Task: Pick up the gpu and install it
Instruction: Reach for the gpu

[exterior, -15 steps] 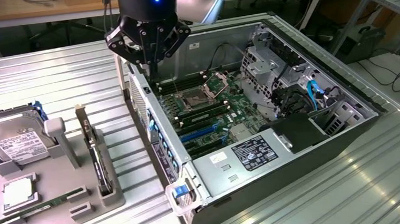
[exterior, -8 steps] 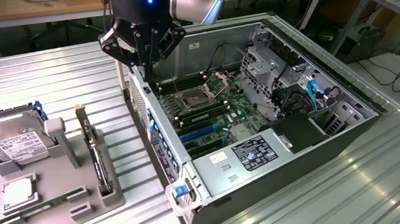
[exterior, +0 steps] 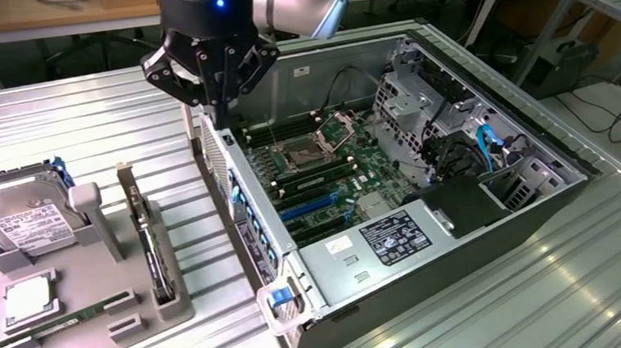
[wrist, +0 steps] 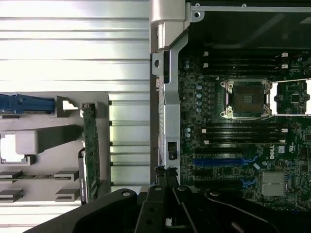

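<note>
Over the ribbed metal worktop (exterior: 89, 132) my arm (exterior: 298, 2) comes down from above with the wrist pointing straight down. It hangs over the edge of the open computer case (exterior: 511, 234) on the exterior view's left. The pincer (exterior: 219, 115) is pressed together and I see nothing between its tips. They sit just above the case's rim, close to the motherboard (exterior: 333, 181) with its bare processor socket (exterior: 300, 154). In the wrist view the dark tips (wrist: 164, 171) line up with that same metal rim, with the board's slots on one side and bare worktop on the other. The grey holder tray (exterior: 91, 321) lies well apart from the pincer, towards the exterior view's left, and a strip of worktop separates it from the case. A silver hard drive (exterior: 18, 215) leans in the tray. The gpu (exterior: 152, 251) stands on edge in the tray's slot nearest the case, untouched, and shows as a thin card (wrist: 90, 145) from the wrist. A green memory stick (exterior: 64, 324) stands on its long edge near the tray's front.
</note>
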Motion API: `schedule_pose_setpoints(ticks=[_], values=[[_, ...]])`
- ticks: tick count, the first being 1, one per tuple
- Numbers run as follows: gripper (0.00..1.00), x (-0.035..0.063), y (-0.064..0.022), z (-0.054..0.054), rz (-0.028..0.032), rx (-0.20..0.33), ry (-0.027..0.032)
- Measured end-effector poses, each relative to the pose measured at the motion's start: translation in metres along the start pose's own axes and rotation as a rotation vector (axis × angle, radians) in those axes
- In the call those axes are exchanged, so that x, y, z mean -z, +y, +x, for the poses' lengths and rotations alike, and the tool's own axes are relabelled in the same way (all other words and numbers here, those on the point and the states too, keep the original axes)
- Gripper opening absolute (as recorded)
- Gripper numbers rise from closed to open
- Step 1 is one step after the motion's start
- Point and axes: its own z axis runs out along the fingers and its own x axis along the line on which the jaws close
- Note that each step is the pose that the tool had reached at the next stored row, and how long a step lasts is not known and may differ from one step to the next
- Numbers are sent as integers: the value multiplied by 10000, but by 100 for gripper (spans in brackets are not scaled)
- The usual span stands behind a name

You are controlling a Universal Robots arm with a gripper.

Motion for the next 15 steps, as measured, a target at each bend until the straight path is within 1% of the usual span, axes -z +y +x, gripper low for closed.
schedule_pose_setpoints(ticks=[1,15], values=[[11,1,-3,32,1,3,0],[11,10,-52,321,0,17,1]])
